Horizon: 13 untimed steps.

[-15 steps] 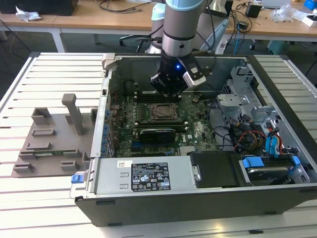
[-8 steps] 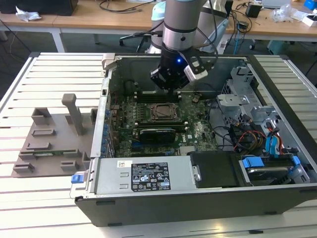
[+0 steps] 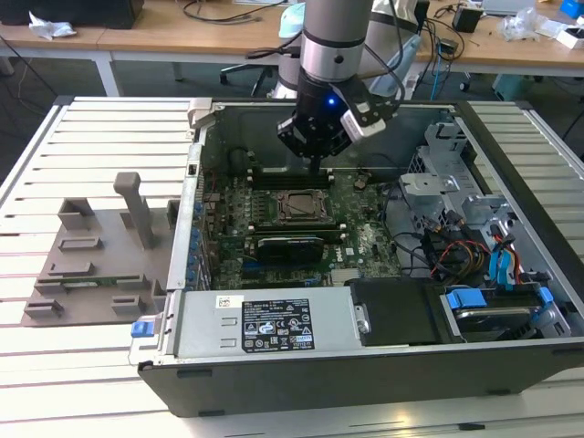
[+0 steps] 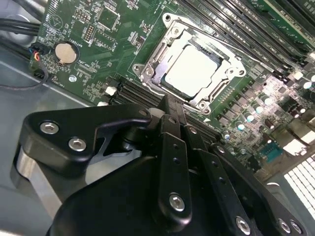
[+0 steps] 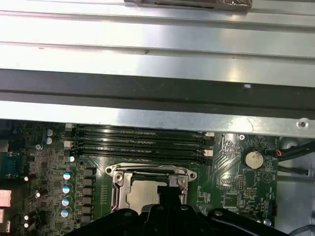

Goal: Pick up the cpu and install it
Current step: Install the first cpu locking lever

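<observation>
Grey plastic forms the fixture tray (image 3: 96,251) at the exterior view's left, resting on the slatted white work table (image 3: 82,137) with an upright post (image 3: 137,210) rising from it. Just beside it, toward the exterior view's right, stands the open computer case (image 3: 383,365), its side panel off and the green motherboard (image 3: 283,246) exposed. A labelled power supply (image 3: 265,321) lies along the near wall of the case.

Near the middle of the board, the silver socket frame (image 3: 299,206) surrounds the cpu (image 4: 193,69). In both wrist views the cpu (image 5: 142,196) lies flat inside the metal socket frame (image 4: 192,66), silver-grey top upward. Black memory slots (image 5: 138,142) run beside the socket, and a round coin battery (image 5: 253,158) sits on the board well apart from it.

The gripper (image 3: 317,164) hangs from the arm (image 3: 333,41) directly behind the socket in the exterior view, with a blue light on its wrist. In the second wrist view the fingers (image 4: 173,118) meet as one narrow black stem just beside the socket edge; the jaws are closed together with nothing between them. The fingertip is near the cpu; contact cannot be determined.

At the exterior view's right, drive bays (image 3: 497,310) with blue tabs and bundled cables (image 3: 447,251) occupy the case.
</observation>
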{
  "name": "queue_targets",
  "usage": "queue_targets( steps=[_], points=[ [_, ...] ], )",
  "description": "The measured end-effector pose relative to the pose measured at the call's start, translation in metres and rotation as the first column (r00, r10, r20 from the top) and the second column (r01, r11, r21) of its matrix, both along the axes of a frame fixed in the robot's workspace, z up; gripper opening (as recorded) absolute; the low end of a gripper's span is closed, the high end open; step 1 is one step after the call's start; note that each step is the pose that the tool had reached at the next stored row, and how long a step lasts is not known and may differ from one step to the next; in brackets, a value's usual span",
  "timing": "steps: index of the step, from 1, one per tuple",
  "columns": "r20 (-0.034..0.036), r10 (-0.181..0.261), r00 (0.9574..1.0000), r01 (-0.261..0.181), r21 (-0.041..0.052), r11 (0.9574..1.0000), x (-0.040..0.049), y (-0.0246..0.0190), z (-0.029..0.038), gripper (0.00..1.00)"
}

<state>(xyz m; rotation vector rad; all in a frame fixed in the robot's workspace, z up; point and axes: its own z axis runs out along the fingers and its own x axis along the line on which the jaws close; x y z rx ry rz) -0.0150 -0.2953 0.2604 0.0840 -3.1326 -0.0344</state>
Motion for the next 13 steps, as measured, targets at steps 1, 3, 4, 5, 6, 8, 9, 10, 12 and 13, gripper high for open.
queue_targets(
  steps=[1,3,4,5,6,8,9,10,12,13],
  points=[
    [0.0000,0.000,1.0000,0.000,0.0001,1.0000,0.0000,0.0000,0.0012,0.11],
    [0.0000,0.000,1.0000,0.000,0.0001,1.0000,0.0000,0.0000,0.0035,0.11],
    [0.0000,0.000,1.0000,0.000,0.0000,1.0000,0.0000,0.0000,0.0047,0.11],
    [0.0000,0.000,1.0000,0.000,0.0001,1.0000,0.0000,0.0000,0.0058,0.11],
    [0.0000,0.000,1.0000,0.000,0.0000,1.0000,0.0000,0.0000,0.0069,0.11],
    [0.0000,0.000,1.0000,0.000,0.0000,1.0000,0.0000,0.0000,0.0094,0.11],
    [0.0000,0.000,1.0000,0.000,0.0001,1.0000,0.0000,0.0000,0.0109,0.11],
    [0.0001,0.000,1.0000,0.000,0.0001,1.0000,0.0000,0.0000,0.0143,0.11],
    [0.0001,0.000,1.0000,0.000,0.0001,1.0000,0.0000,0.0000,0.0193,0.11],
    [0.0000,0.000,1.0000,0.000,0.0000,1.0000,0.0000,0.0000,0.0212,0.11]
  ],
)
